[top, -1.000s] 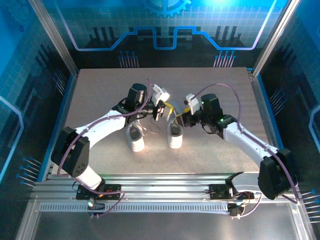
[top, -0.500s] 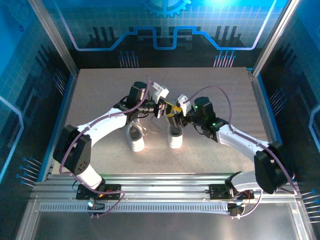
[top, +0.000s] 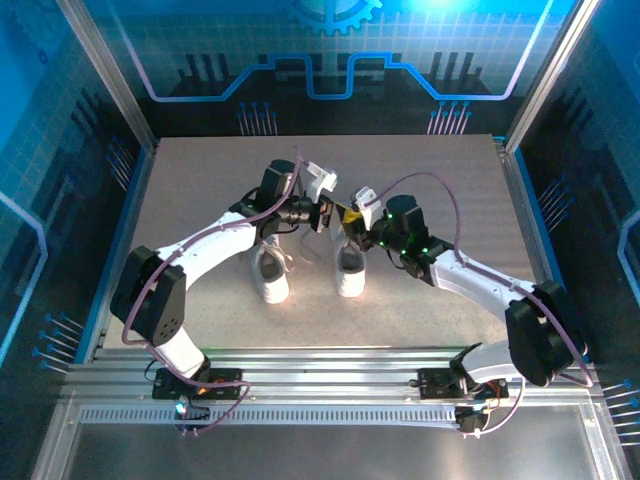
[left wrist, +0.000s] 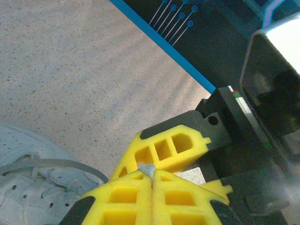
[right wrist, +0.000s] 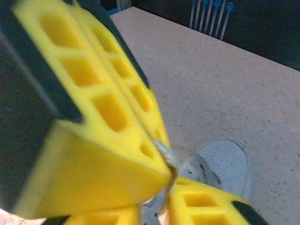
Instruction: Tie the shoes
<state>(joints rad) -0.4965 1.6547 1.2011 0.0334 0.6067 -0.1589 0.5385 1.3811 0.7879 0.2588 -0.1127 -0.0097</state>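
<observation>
The left gripper point(left wrist: 151, 178) is clenched on a lace point(left wrist: 148, 169) tip above the shoes point(top: 349, 272), which sit side by side on the table point(top: 180, 200). The right gripper point(right wrist: 159, 213) hangs beside it (whether it grasps, I cannot tell). The lace looks limp, light and slippery, so pinch near its end.

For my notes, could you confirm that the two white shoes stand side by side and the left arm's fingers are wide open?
Not quite: the left fingers are pressed shut, a pale sliver pinched at their tips, as the left wrist view shows. The white shoes do stand side by side.
</observation>
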